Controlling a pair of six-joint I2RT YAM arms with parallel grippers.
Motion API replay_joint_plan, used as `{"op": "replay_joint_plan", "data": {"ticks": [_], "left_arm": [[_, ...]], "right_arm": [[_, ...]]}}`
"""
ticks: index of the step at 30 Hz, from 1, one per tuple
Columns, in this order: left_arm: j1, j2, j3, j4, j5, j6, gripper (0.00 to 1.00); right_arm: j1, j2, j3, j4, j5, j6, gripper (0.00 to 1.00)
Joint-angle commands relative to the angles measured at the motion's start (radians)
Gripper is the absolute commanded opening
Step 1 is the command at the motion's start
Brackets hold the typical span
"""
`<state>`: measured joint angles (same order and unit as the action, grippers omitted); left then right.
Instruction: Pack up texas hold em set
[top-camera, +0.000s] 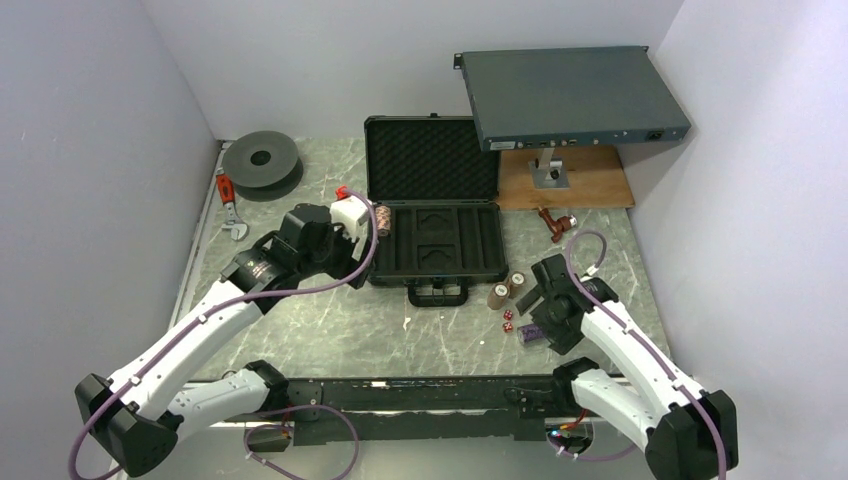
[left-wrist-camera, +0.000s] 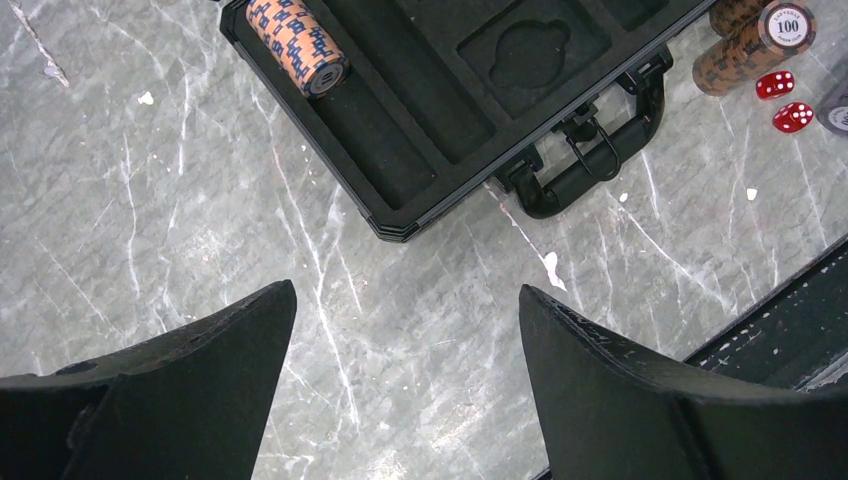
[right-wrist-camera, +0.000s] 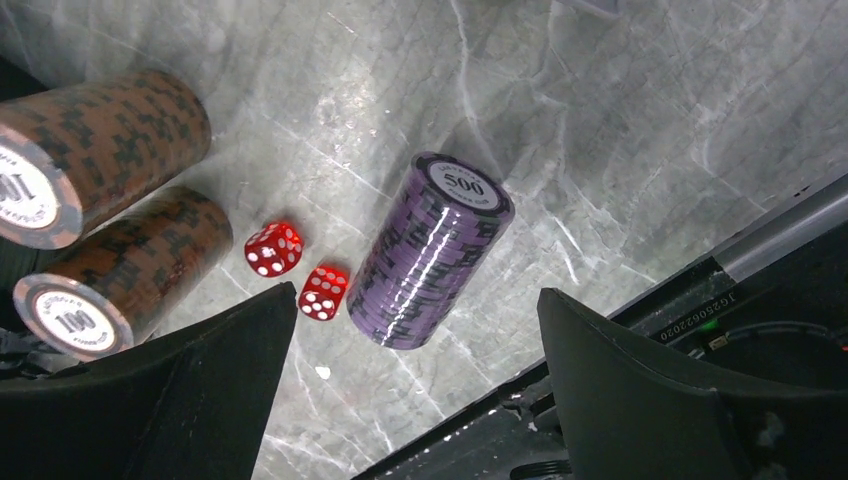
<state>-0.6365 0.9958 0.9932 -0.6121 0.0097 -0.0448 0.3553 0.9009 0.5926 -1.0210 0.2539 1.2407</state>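
Briefcase (top-camera: 433, 205) of black plastic lies open in the middle of a grey marbled table (top-camera: 330, 330). Pale walls (top-camera: 90, 120) close in on three sides. Its egg-crate foam lid is flat toward 12 o'clock, the slotted tray is toward 6, and the handle (left-wrist-camera: 590, 165) points at the arms.

At 1 o'clock from the case a large flat grey rack box (top-camera: 575, 95) sits propped above a wooden board (top-camera: 590, 180), its corner overlapping the lid. A dark round spool (top-camera: 262, 160) lies at 10 o'clock, well apart.

The left gripper (left-wrist-camera: 407, 290) is at about 8 o'clock from the tray, over bare table just off the case's near-left corner. Its fingers are spread wide with nothing between them. One orange-brown chip stack (left-wrist-camera: 297, 45) already lies on its side in the tray's left slot.

The right gripper (right-wrist-camera: 417, 292) is at 4 o'clock from the case, near the loose pieces, its fingers likewise wide apart and empty. A purple stack (right-wrist-camera: 430, 250) lies on its side on the table, showing in the gap between them but untouched. Two brown stacks (right-wrist-camera: 100, 160) stand side by side at 10 o'clock from it, and two small red dice (right-wrist-camera: 273, 248) lie between the brown and the purple.
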Motion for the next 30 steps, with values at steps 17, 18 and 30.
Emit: {"op": "replay_joint_plan", "data": {"ticks": [17,18,30], "left_arm": [[-0.006,0.019,0.027,-0.008,-0.050,0.007,0.86],[-0.006,0.020,0.028,-0.009,-0.050,0.009,0.86],[-0.006,0.036,0.028,-0.012,-0.055,0.010,0.85]], "right_arm": [[-0.093,0.045,-0.065,0.120,0.003,-0.079,0.40],[-0.094,0.049,-0.061,0.124,0.011,-0.097,0.35],[-0.093,-0.020,-0.068,0.335,-0.095,-0.409,0.60]]}}
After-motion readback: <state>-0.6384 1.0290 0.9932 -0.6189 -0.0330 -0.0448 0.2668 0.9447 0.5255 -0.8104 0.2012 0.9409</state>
